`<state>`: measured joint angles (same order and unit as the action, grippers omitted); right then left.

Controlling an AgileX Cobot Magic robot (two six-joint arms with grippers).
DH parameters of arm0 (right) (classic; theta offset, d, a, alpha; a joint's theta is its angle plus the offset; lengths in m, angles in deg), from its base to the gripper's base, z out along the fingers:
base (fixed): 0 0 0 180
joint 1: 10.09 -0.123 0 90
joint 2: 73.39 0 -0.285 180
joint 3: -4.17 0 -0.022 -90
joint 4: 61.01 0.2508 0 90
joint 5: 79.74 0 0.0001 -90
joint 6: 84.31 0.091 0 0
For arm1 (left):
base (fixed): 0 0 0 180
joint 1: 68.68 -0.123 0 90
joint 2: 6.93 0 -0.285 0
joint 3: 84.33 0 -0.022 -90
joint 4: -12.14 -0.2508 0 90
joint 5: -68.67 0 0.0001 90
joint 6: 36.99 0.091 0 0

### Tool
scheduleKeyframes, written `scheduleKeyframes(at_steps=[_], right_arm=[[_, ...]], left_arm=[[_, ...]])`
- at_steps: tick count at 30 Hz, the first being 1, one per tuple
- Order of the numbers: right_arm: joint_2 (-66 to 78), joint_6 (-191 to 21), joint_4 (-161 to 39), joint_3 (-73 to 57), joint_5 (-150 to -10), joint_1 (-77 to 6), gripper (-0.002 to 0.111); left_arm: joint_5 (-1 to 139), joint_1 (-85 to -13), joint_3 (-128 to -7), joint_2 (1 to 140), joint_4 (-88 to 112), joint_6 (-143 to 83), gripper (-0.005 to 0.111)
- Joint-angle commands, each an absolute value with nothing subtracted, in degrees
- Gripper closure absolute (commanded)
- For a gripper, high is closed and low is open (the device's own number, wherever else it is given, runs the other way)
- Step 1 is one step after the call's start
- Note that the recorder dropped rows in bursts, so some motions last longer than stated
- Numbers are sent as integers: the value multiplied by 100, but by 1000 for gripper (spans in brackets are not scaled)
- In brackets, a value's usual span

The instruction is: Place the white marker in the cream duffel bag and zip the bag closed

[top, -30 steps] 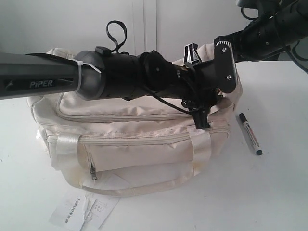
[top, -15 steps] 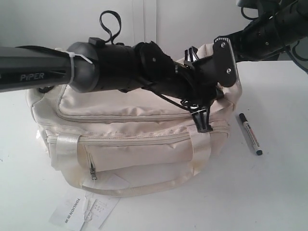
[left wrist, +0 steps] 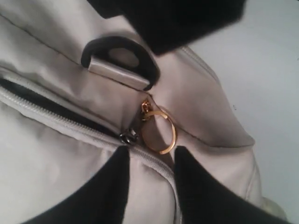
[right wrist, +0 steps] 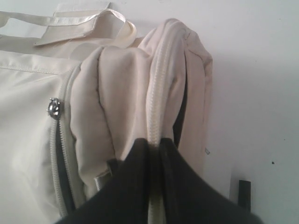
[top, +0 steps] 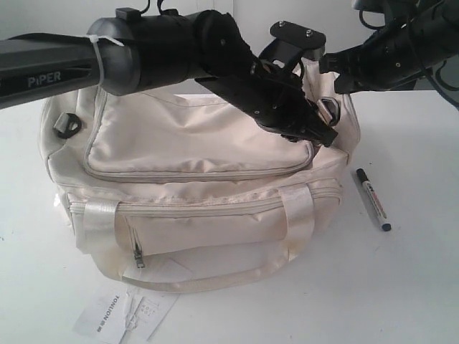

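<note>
The cream duffel bag (top: pixel 193 140) sits mid-table with its top zipper partly open at the right end, showing dark lining. The white marker (top: pixel 372 198) lies on the table to the bag's right, untouched; its black end (right wrist: pixel 244 193) shows in the right wrist view. My left gripper (top: pixel 324 135) reaches across to the bag's right top corner. It stands open (left wrist: pixel 150 153), and the gold ring pull (left wrist: pixel 159 133) and zipper slider (left wrist: pixel 128 136) lie just ahead of its fingertips. My right gripper (right wrist: pixel 156 144) is shut on the zipper seam at the bag's (right wrist: pixel 28 121) end, pinching the fabric up (top: pixel 324 66).
A printed white paper tag (top: pixel 122 312) lies on the table in front of the bag. A black D-ring (left wrist: pixel 119 57) sits just beyond the ring pull. Another D-ring (top: pixel 66 123) is at the bag's left end. The left arm (top: pixel 64 64) spans above the bag.
The left arm has lifted and swung, bringing its gripper up and back toward the bag's right top corner by the ring pull. The right gripper keeps its pinch. The marker has not moved.
</note>
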<state>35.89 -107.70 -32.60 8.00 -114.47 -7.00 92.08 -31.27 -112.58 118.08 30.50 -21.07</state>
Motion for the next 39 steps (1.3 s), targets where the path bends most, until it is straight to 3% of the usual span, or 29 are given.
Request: scheduleKeyframes(at_steps=[1,30,39], right_arm=[[3591,-10768,-3239,835,-11400,-665,108],[3591,-10711,-3239,835,-11398,-665,108],[3591,-10711,-3239,835,-11398,-665,108]], left_arm=[[9258,-3081,-11322,11918,3133,-2046,47],[9085,-3189,-11322,11918,3557,-1329,48],[8453,-3189,-11322,11918,3749,-1273,48]])
